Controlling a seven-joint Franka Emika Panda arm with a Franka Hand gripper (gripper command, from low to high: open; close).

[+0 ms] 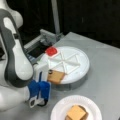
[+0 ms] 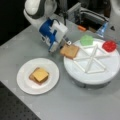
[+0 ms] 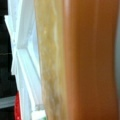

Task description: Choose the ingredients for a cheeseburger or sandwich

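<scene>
End effector: the blue-and-white end effector (image 2: 65, 45) sits at the white round divided tray's (image 2: 105, 72) edge, on a front view's left; whether it grips cannot be told.
Toast: a brown square toast slice (image 2: 69, 51) lies at the tray's rim, touching the end effector's tip; it fills the wrist view (image 3: 82, 60).
Sandwich: a yellow-orange cheese square (image 2: 40, 74) tops brown toast on the white paper plate (image 2: 25, 82) on the grey counter (image 2: 75, 105).
Tray: green lettuce piece (image 2: 86, 40), red disc (image 2: 109, 46).

A grey tabletop (image 1: 105, 65) is seen, backed by black at 12 o'clock; a black perforated board (image 2: 15, 110) lies at 7 o'clock.
</scene>
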